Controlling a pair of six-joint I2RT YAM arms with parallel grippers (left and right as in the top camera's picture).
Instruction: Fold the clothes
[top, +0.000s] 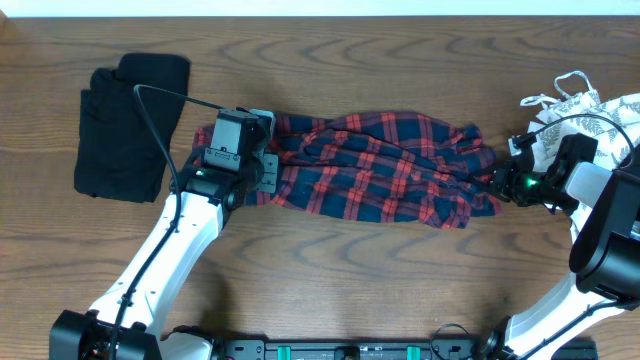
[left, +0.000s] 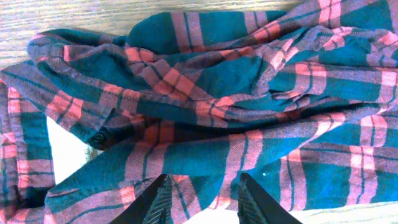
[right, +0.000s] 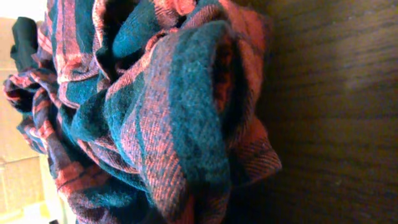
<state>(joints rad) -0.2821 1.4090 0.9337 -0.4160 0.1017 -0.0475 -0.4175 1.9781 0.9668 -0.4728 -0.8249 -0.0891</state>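
The clothes are a red-and-navy plaid shirt (top: 385, 165), a black garment (top: 128, 130) and a white leaf-print garment (top: 592, 108). The plaid shirt lies bunched and stretched across the middle of the table. My left gripper (top: 267, 172) sits at its left end; in the left wrist view plaid cloth (left: 205, 106) runs between the two dark fingers (left: 157, 198), which are part open. My right gripper (top: 497, 183) is at the shirt's right end, where the cloth gathers to a point. A bunched wad of plaid (right: 168, 124) fills the right wrist view and hides the fingers.
The black garment lies folded at the far left, behind my left arm. The leaf-print garment is heaped at the right edge, just behind my right arm (top: 600, 235). Bare wooden table (top: 360, 280) runs along the front.
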